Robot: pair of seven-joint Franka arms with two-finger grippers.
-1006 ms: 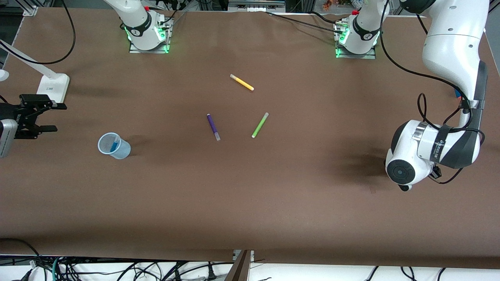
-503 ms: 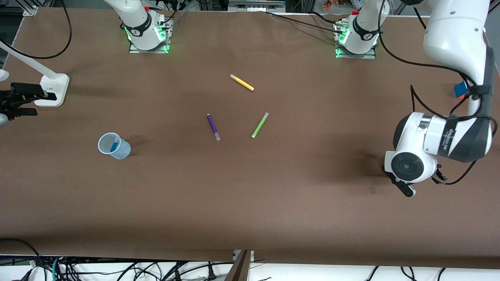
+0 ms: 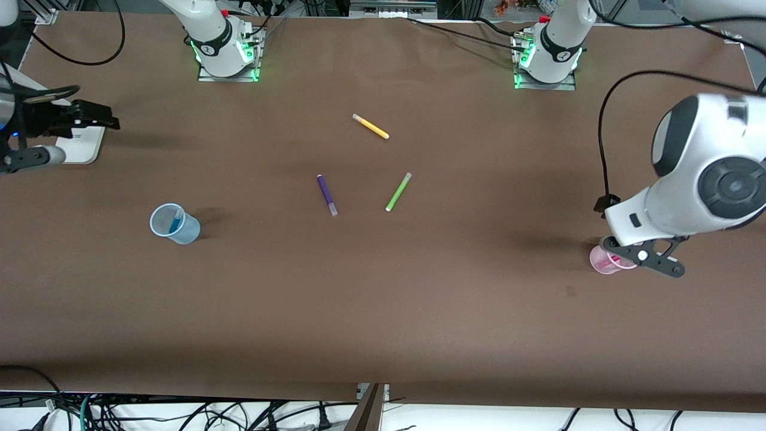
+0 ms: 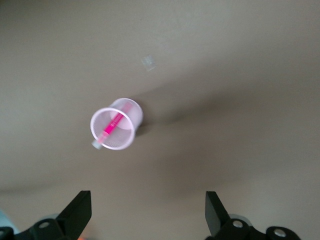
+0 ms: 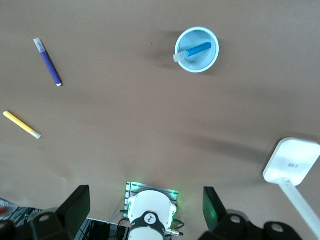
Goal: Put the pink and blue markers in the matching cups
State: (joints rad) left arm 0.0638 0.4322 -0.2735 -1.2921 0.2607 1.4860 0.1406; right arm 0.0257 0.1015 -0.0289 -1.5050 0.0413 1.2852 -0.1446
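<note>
With both markers seated, we hold the left gripper (image 4: 145,215) and right gripper (image 5: 145,210) wide open, clear of the 2 cups: pink cup (image 3: 605,261) near the left arm's table edge, blue cup (image 3: 173,224) near the right arm's.

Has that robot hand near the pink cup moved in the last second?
Yes. The left gripper has risen high above the pink cup, which its arm hid before; the cup now shows, with the pink marker in it.

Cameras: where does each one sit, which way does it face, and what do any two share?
Front view: high across the table, facing both arm bases; shows both arms, left hand over the pink cup.
Left wrist view: looks down between open fingers at the pink cup holding the pink marker.
Right wrist view: looks down at the blue cup with the blue marker.
Shared: both cups appear in front too.
</note>
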